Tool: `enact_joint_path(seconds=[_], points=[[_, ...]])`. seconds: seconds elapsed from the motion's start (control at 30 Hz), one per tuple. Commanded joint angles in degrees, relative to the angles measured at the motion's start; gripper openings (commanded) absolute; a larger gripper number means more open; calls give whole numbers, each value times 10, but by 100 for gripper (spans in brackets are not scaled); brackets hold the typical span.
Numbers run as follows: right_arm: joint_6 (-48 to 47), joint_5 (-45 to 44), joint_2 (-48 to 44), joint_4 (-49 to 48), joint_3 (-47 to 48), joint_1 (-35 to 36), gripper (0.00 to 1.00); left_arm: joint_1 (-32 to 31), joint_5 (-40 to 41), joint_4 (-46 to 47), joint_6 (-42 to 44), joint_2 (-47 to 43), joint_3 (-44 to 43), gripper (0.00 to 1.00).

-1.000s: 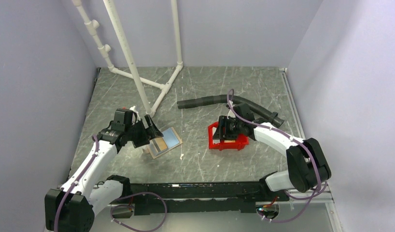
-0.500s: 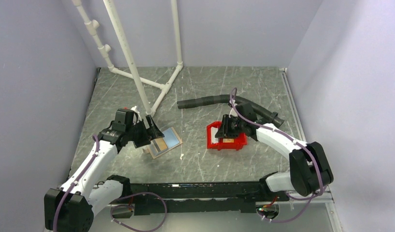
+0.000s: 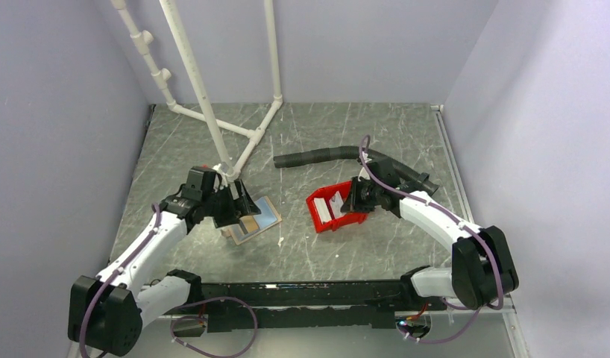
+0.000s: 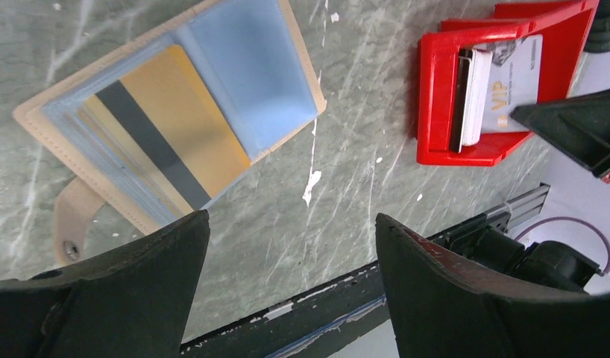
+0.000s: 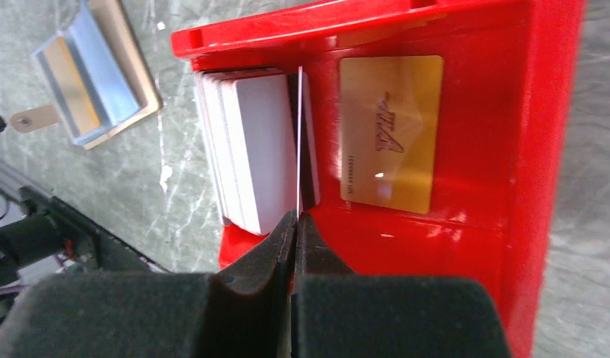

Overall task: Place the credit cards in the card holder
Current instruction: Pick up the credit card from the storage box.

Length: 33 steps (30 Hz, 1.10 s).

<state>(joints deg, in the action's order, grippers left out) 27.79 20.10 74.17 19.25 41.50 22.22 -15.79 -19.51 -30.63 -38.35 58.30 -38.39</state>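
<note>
The card holder [image 3: 256, 218] [image 4: 235, 82] lies open on the table, with a tan-orange striped card [image 4: 164, 142] in its clear pocket. My left gripper [image 3: 239, 203] [image 4: 291, 224] hangs open just beside it, nothing between its fingers. A red bin [image 3: 328, 212] [image 5: 541, 149], tipped toward the left, holds the credit cards: a white stack [image 5: 250, 149] [image 4: 473, 89] and a gold card [image 5: 390, 130]. My right gripper [image 3: 354, 200] [image 5: 294, 218] is inside the bin, shut on one thin white card [image 5: 298, 134] seen edge-on beside the stack.
A black corrugated hose [image 3: 347, 155] lies behind the bin. A white pipe frame [image 3: 212, 119] stands at the back left, close to my left arm. A black rail [image 3: 309, 294] runs along the near table edge.
My right gripper has closed onto a white card, and the red bin has tipped and shifted left. My left gripper has moved slightly toward the card holder, still open.
</note>
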Motion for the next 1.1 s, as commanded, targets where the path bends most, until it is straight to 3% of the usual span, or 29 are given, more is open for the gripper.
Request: enact_joint_path(seconds=[0.0,0.3,0.7,0.83,0.97,1.07], points=[[-19,-91,-1,53,35,-1,0,-26,-4,28,0,12,-30,87],[-23,-312,-23,134,40,-8,0,-45,1,33,-1,25,-39,86],[18,-434,-83,181,42,-20,0,-62,-59,58,18,71,-67,87],[-48,-282,-147,125,45,-19,0,-62,-150,108,14,79,-73,88],[-55,18,-167,36,66,-19,0,-62,-253,240,-47,91,-55,89],[27,215,-134,-112,53,-6,0,-62,-293,370,-109,84,-17,88]])
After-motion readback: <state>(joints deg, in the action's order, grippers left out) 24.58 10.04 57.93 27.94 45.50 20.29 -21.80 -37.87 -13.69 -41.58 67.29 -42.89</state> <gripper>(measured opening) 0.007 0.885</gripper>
